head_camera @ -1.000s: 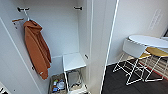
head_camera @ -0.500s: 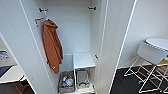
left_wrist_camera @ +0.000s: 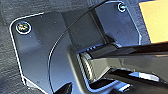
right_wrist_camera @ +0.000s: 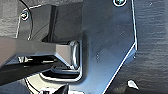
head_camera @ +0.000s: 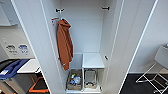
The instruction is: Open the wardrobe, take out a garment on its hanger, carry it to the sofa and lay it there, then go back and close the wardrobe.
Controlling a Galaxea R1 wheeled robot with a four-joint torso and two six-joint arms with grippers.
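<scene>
the wardrobe (head_camera: 92,37) is seen standing open in the head view, its white interior exposed between the two swung-out doors. at about ten o'clock inside it a rust-orange hooded garment (head_camera: 64,43) is hung from a hook high on the inner left wall, its hem reaching down toward a low white shelf (head_camera: 92,61) at about six o'clock. below that shelf two compartments are made out: a basket of mixed small items (head_camera: 74,80) at seven o'clock and a clear container (head_camera: 90,77) just beside it. at three to four o'clock, outside the wardrobe, the legs of a white chair (head_camera: 156,72) are seen on dark floor; at eight o'clock a blue bin lid is seen on a grey bin beside a white surface.

the two wrist views offer what the head view lacks: dark grey carpet (left_wrist_camera: 7,50) is shown beneath each arm, along with the robot's own plate and bar. an orange-yellow patch (left_wrist_camera: 155,21) is caught in the left wrist view alone. how far either pincer is open, and whether anything is held, cannot be told. neither the black garment nor the sofa can be placed.
</scene>
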